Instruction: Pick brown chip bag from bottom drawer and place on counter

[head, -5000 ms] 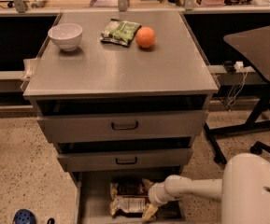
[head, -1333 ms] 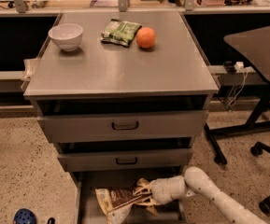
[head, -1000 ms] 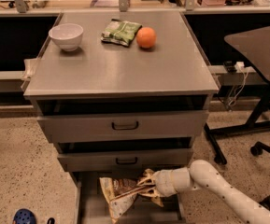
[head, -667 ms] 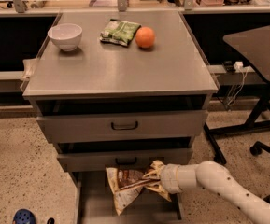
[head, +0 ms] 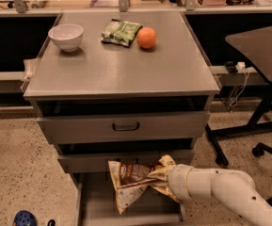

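The brown chip bag hangs crumpled in front of the lower handled drawer, above the open bottom drawer. My gripper is shut on the bag's right end and holds it in the air; the white arm comes in from the lower right. The counter is the grey top of the cabinet, well above the bag.
On the counter stand a white bowl, a green snack bag and an orange. A dark side table with wheeled legs stands at the right. A blue object lies on the floor at the lower left.
The gripper has lifted the brown chip bag out of the bottom drawer and raised it up and to the right, in front of the lower handled drawer.
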Tool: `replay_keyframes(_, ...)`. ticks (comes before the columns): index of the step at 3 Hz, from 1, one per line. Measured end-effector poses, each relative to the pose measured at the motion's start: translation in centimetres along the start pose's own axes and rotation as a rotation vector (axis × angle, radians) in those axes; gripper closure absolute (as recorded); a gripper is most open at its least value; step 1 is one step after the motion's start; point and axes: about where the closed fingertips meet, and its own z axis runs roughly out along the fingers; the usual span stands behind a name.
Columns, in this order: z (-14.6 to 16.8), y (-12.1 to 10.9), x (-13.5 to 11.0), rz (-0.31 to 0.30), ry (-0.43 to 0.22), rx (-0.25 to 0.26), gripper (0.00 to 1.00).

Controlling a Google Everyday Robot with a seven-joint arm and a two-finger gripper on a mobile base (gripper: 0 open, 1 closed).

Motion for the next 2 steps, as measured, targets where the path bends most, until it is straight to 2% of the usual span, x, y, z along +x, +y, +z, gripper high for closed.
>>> replay_keyframes(1,-1.2,-2.3,0.5,0.045,0.0,-0.024,1.0)
replay_keyframes(2,-5.2,-7.5,-0.5,0.162,-0.043,-0.07,1.0)
